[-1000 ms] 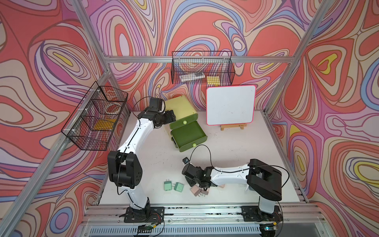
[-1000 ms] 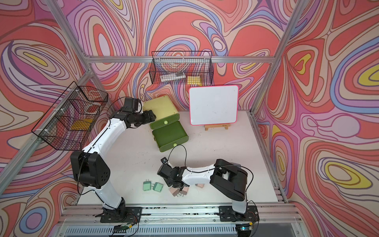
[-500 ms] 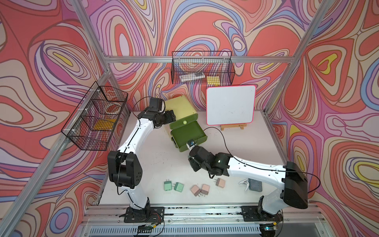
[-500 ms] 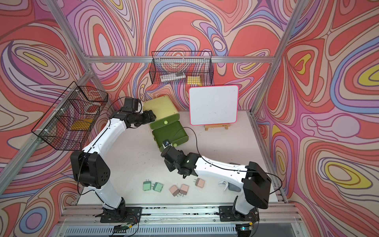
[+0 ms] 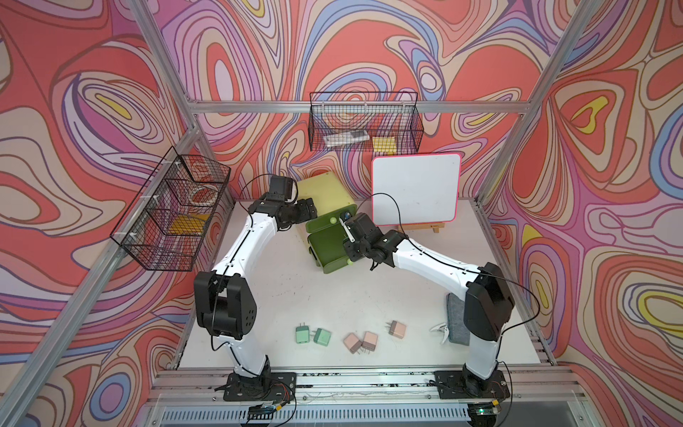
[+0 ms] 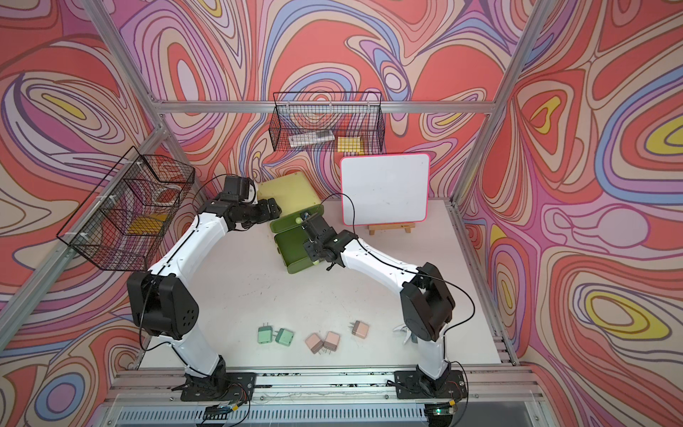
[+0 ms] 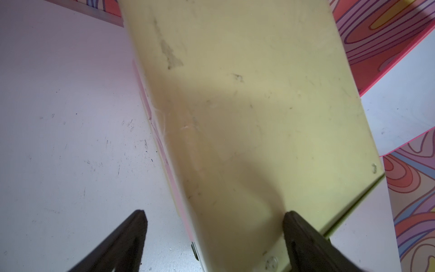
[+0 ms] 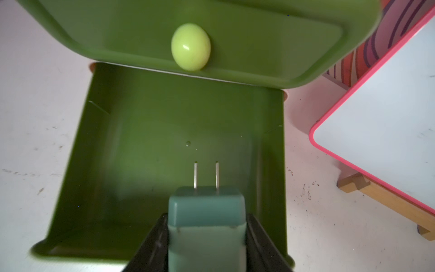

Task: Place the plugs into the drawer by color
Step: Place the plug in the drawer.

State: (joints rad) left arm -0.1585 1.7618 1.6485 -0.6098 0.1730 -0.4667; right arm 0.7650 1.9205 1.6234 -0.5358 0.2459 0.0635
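**A:** Since the earlier frame my right arm (image 5: 432,258) has swung from the near plugs (image 5: 369,338) to the far chest (image 5: 325,192). And my left gripper (image 7: 214,219)?

**B:** Spread astride the chest's corner, gripping nothing. Your right gripper (image 8: 207,223) is clenched on a teal plug (image 8: 206,207), prongs forward, above the open, empty drawer (image 8: 94,164).

**A:** I'd lower it centred, clear of the knob (image 8: 190,47), before releasing. Any writing?

**B:** None legible.

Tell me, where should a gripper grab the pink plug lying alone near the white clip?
Grip the pink plug by its boxy body, coming down from above: it lies flat on the table with room around. Its prongs stick out sideways toward the other pink plugs, so the jaws should probably close across the two flat sides flanking them.
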